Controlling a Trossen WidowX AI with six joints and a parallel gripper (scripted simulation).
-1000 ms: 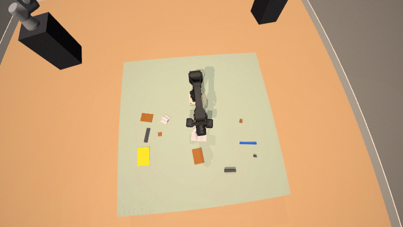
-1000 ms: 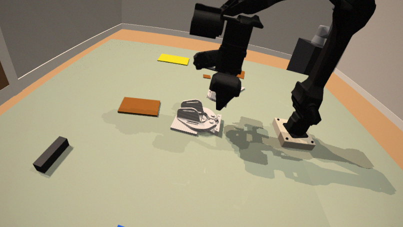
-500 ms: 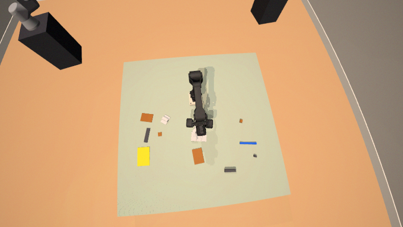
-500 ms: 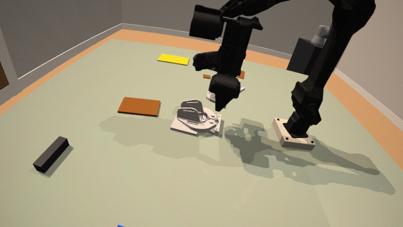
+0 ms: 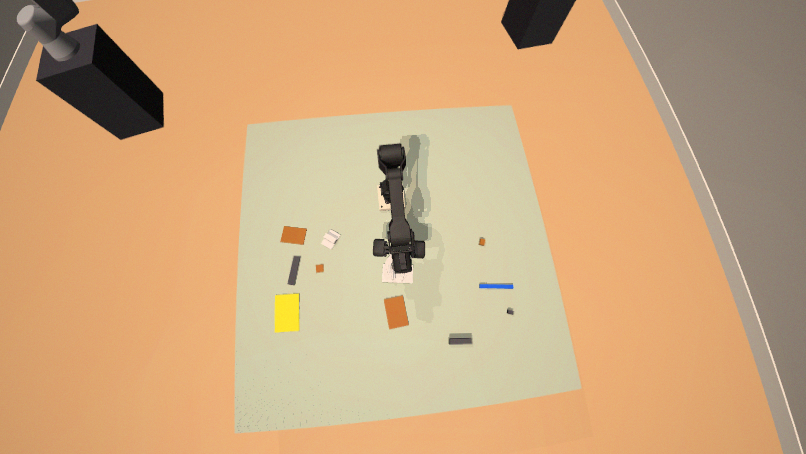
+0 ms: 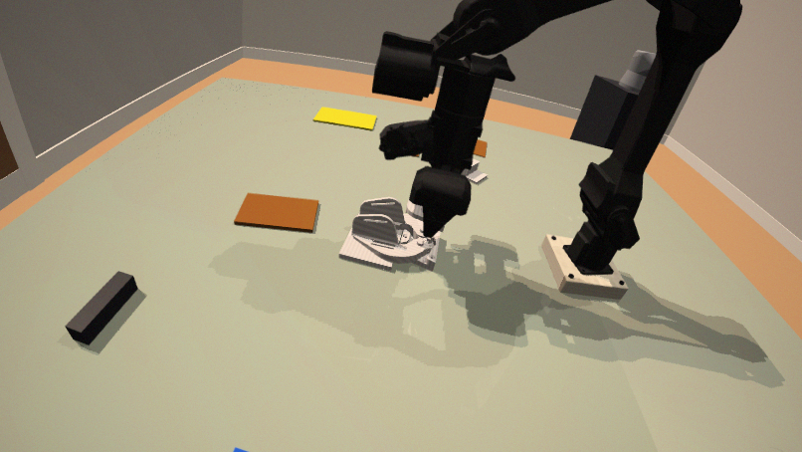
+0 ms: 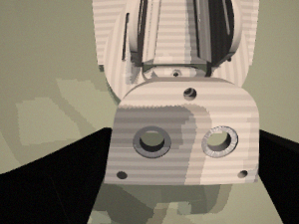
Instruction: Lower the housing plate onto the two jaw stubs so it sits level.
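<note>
The housing plate (image 7: 174, 170) is white, with two large ringed holes and three small ones. My gripper (image 7: 178, 135) (image 6: 431, 233) is shut on it by its two side edges. In the wrist view the plate overlaps the rear of the white base (image 7: 102, 34) (image 6: 364, 257) (image 5: 397, 279). In the exterior view my near finger hides most of the plate, low at the base's rear end. The near jaw (image 6: 373, 227) and far jaw (image 6: 381, 206) have upright slotted walls and lie side by side on the base. The jaw stubs are largely hidden, so contact with the plate cannot be told.
An orange slab (image 5: 396, 311) (image 6: 278, 212) lies in front of the base. A white stepped part (image 5: 331, 238) (image 6: 477, 177), a yellow slab (image 5: 287, 313) (image 6: 344, 117), a dark bar (image 5: 460, 340) (image 6: 100, 308) and a blue bar (image 5: 496, 285) lie farther out.
</note>
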